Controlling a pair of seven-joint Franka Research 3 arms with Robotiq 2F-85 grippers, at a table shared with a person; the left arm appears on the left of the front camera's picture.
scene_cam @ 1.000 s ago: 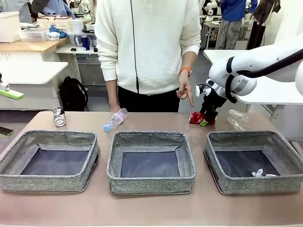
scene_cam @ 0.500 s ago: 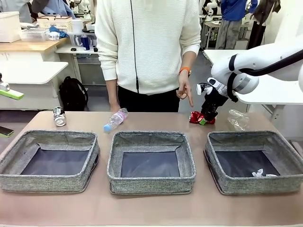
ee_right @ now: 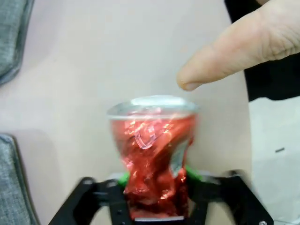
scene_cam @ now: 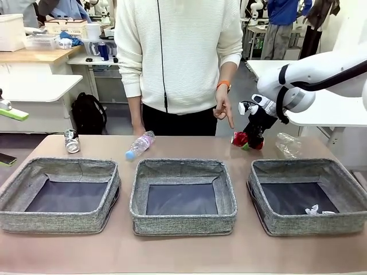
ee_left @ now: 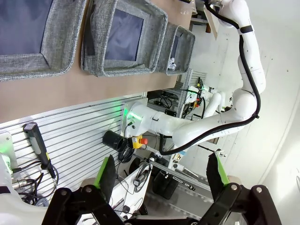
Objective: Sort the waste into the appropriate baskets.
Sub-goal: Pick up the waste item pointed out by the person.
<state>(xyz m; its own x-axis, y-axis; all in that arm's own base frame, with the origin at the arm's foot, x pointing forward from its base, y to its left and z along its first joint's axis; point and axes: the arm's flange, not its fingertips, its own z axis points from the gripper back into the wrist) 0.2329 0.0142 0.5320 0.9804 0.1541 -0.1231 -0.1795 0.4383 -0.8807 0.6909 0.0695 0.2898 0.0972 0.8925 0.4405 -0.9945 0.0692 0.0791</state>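
The right hand is closed on the red drink can near the far edge of the tabletop, behind the gap between the middle basket and the right basket. In the right wrist view the green pads press in on both sides of the crushed red drink can, whose silver rim points away from the right hand. Whether the can rests on the tabletop or hangs just clear of it cannot be told.

The person's hand hangs over the far edge with one finger pointing down, its tip just beside the can. That fingertip sits close above the can's rim.

The clear label-less bottle lies near the far right corner, just beyond the right basket. The bottle with the pink label and blue cap lies along the far edge, behind the gap between the left basket and the middle one. The silver and black drink can sits near the far left corner. A small white scrap lies in the right basket, by its front right corner.

The left hand is spread wide with nothing between its fingers, off to the side of the tabletop.
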